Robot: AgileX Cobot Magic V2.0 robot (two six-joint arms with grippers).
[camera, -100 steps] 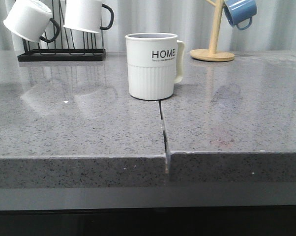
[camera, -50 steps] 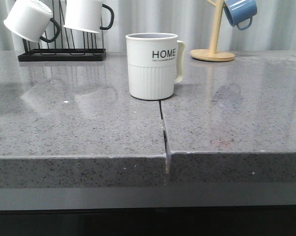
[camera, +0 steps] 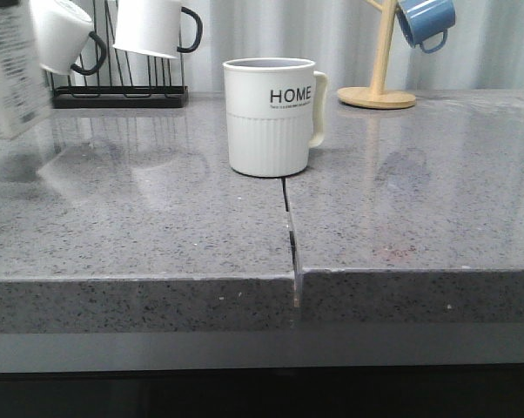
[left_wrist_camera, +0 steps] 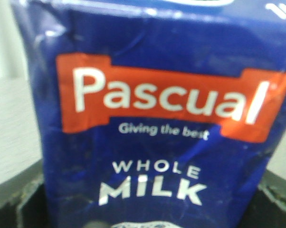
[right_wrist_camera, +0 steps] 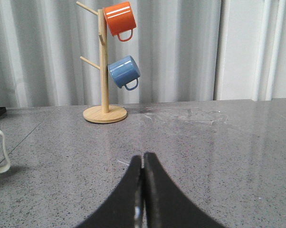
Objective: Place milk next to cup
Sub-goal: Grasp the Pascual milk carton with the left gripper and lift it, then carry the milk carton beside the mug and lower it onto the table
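Observation:
The milk (camera: 14, 70) is a white carton at the far left edge of the front view, blurred and held above the grey counter (camera: 157, 226). In the left wrist view its dark blue band reading "WHOLE MILK" (left_wrist_camera: 152, 142) fills the frame. My left gripper (left_wrist_camera: 147, 209) is shut on it, with dark fingers (left_wrist_camera: 14, 199) at both sides. The cup (camera: 271, 116), off-white with "HOME" lettering, stands mid-counter, well right of the milk. Its handle (right_wrist_camera: 1, 152) shows in the right wrist view. My right gripper (right_wrist_camera: 142, 159) is shut and empty above the counter, right of the cup.
A black rack (camera: 114, 96) with white black-handled mugs (camera: 156, 26) stands at the back left. A wooden mug tree (camera: 379, 61) with a blue mug (camera: 426, 22) and an orange mug (right_wrist_camera: 120, 20) stands at the back right. A seam (camera: 290, 235) splits the counter below the cup.
The milk carton has come into the front view from the left. Before, only the cup and racks showed. The cup has not moved.

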